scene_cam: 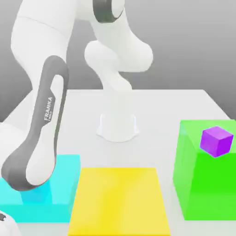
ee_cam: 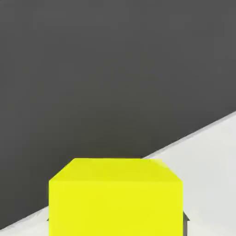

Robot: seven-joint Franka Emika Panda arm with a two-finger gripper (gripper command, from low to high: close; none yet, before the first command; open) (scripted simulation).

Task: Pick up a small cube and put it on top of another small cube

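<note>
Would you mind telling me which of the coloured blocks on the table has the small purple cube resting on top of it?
The tall green block, at the exterior view's right, carries the small purple cube. The flat yellow slab carries no cube; the cyan block is partly hidden by the arm.

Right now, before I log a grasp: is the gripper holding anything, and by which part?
Yes: a yellow cube sits right in front of the hand camera, held between the gripper's two fingers.

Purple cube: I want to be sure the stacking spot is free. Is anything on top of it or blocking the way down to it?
Nothing visible does. The purple cube sits on the green block with its top bare. The arm is over the cyan block, at the exterior view's left, with the low yellow slab between.
</note>
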